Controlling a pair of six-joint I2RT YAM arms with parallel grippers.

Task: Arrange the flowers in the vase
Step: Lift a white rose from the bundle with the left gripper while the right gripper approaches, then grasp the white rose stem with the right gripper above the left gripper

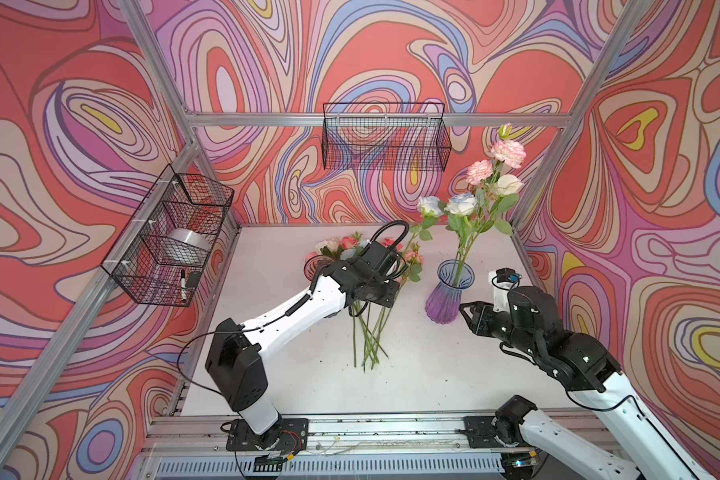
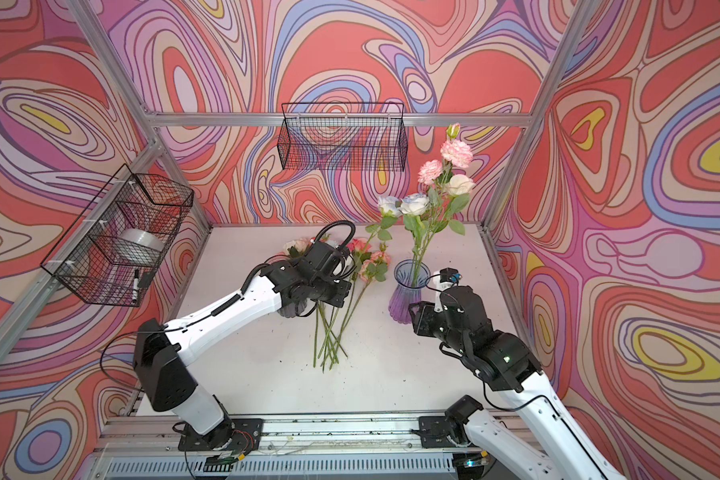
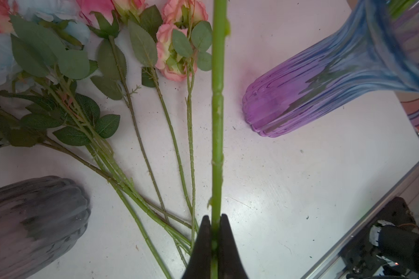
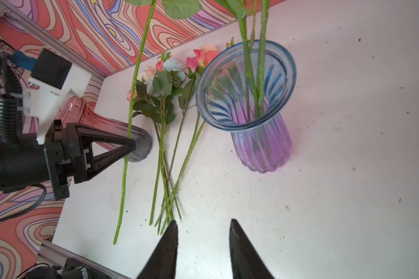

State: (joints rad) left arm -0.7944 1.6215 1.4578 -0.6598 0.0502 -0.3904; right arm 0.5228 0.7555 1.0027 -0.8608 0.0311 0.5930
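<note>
Left end effector [image 3: 214,221] was clamped on one stem [image 3: 217,108], carried near upright, bloom leaning toward the vase [image 1: 449,291]. Vase stood on the counter [image 1: 433,374] to its right, nearer the right end effector [image 4: 203,224], part open and empty.

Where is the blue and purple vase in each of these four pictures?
Top view: the blue and purple vase stands right of centre, flowers in it.
Top view: same place.
Left wrist view: across the held stem from the loose stems.
Right wrist view: just beyond the right gripper, mouth toward the camera.
Shared landmark: loose stems lying beside it.
</note>
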